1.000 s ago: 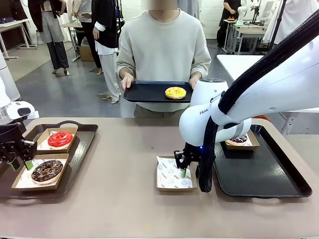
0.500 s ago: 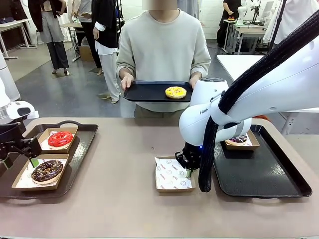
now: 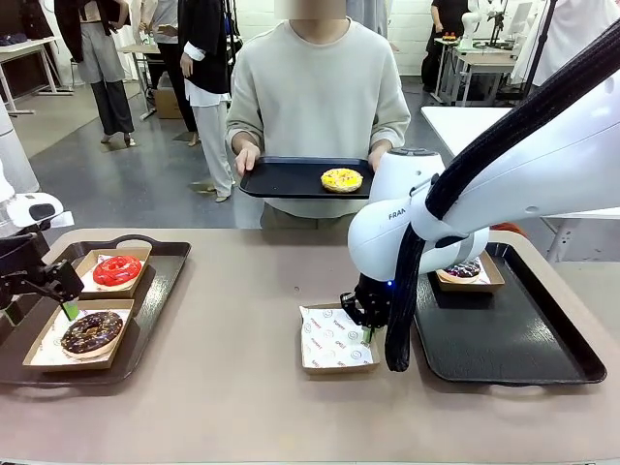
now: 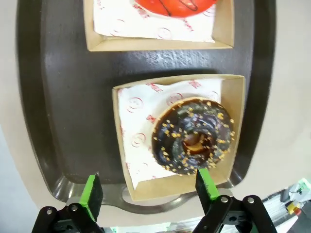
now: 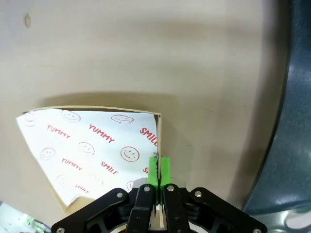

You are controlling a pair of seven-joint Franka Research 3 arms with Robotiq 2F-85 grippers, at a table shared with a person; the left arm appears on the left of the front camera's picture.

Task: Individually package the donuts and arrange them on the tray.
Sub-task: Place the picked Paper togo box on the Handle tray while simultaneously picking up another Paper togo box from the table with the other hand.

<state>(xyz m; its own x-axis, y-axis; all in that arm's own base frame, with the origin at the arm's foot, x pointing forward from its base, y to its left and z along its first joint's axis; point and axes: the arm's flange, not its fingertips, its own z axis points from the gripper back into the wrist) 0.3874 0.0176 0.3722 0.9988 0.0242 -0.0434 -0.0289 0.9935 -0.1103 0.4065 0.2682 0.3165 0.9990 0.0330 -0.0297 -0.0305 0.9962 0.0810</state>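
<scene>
Front view: person's black tray point(image 3: 291, 179) at 12 o'clock carries the yellow donut point(image 3: 341, 179). Red donut point(image 3: 117, 270) and chocolate donut point(image 3: 91, 331) sit boxed on the left tray point(image 3: 160, 291); purple donut point(image 3: 463, 271) on the right tray point(image 3: 504, 339).

Left wrist view: left gripper point(image 4: 148, 187) spread wide, empty, above the chocolate donut.

Right wrist view: right gripper point(image 5: 158, 170) pinched shut on the empty box point(image 5: 97, 155) wall; bare table at 12 o'clock.

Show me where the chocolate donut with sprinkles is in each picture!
Front view: the chocolate donut sits at lower left, in the nearer paper box on the left tray.
Left wrist view: it sits right of centre in its box, above the open left claw.
Right wrist view: not there.
Shared landmark: the red donut in the box next to it.
</scene>
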